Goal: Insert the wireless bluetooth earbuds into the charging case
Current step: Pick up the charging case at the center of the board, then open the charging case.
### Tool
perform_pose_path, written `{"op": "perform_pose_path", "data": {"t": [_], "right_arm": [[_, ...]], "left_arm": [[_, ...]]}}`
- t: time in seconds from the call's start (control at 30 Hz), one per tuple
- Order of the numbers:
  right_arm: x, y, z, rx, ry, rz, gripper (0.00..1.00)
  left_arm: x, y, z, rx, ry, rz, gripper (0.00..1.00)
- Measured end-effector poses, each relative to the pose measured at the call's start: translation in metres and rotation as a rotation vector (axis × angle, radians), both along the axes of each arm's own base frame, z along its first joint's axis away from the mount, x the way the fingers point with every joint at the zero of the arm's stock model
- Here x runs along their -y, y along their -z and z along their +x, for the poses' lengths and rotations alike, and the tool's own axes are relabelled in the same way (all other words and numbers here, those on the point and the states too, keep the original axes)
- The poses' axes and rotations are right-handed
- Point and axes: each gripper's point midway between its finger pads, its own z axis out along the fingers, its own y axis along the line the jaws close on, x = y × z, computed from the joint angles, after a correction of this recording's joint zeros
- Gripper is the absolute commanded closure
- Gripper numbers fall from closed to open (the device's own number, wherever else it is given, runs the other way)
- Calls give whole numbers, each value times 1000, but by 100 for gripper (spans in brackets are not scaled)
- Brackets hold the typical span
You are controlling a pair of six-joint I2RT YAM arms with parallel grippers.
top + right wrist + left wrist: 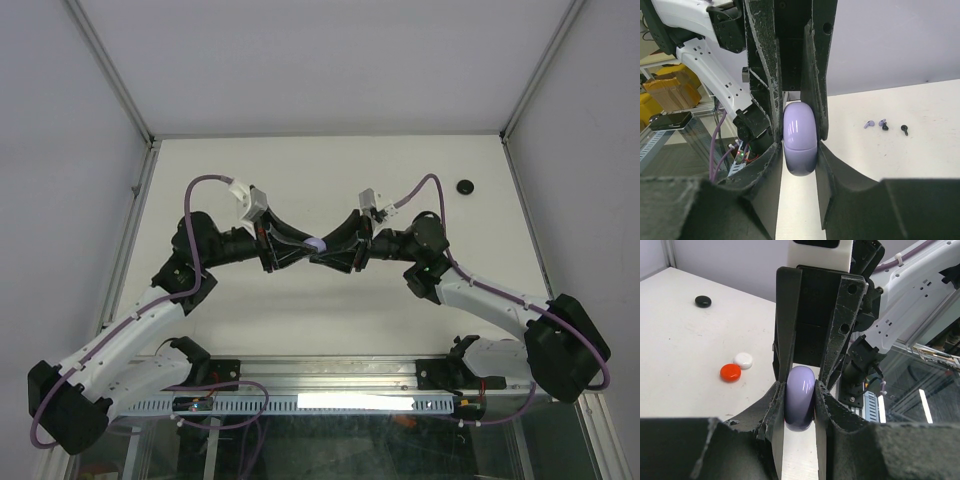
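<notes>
Left gripper (800,429) is clamped on the lavender charging case (800,390) mid-table. Right gripper (800,167) flanks the same case from the opposite side; we can't tell if it's squeezing. Earbuds (883,124) lie loose on the table (330,170), well apart from the case. Red round piece (730,372) and white round piece (743,360) are touching, black round piece (465,186) near the far edge. Both wrists sit well inside all table edges.

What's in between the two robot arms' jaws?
A lavender charging case sits right there, with both pairs of jaws around it. Both wrist views show it closest.
</notes>
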Motion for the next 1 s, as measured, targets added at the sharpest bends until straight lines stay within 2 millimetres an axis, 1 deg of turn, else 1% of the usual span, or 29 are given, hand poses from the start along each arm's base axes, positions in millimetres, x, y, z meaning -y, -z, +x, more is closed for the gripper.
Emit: {"op": "perform_pose_path", "data": {"t": [0.13,0.23,0.33,0.4,0.43,0.47,0.5,0.53,0.57,0.63,0.67,0.77,1.0], "right_arm": [[0,-1,1,-12,6,9,69],[-1,-3,1,-13,3,18,73],[-1,-3,0,-20,-2,22,81],[-1,-3,-1,-25,-5,24,90],[-2,-3,-1,-26,-6,25,94],[-2,-3,-1,-26,-6,26,98],[-2,-3,-1,-26,-7,26,100],[-2,-3,-1,-25,-7,28,100],[-2,-4,-1,-24,-7,29,100],[-2,-4,-1,-20,-8,33,100],[-2,-4,-1,-20,-9,33,100],[-2,-4,-1,-20,-9,33,100],[-2,-4,-1,-16,-10,33,100]], "left_arm": [[-1,-2,-1,6,-5,-6,100],[-2,-3,-2,15,-8,-13,100],[-3,-4,-3,20,-7,-17,100],[-3,-4,-3,22,-7,-19,100],[-3,-4,-3,22,-7,-20,95],[-3,-4,-3,23,-8,-20,88],[-4,-4,-4,24,-8,-20,81],[-4,-5,-4,24,-8,-21,71],[-4,-5,-4,25,-10,-22,64],[-4,-6,-3,26,-15,-23,54],[-5,-6,-3,24,-20,-24,50],[-6,-6,-1,27,-35,-23,45],[-8,4,5,-14,-73,8,45]]}}
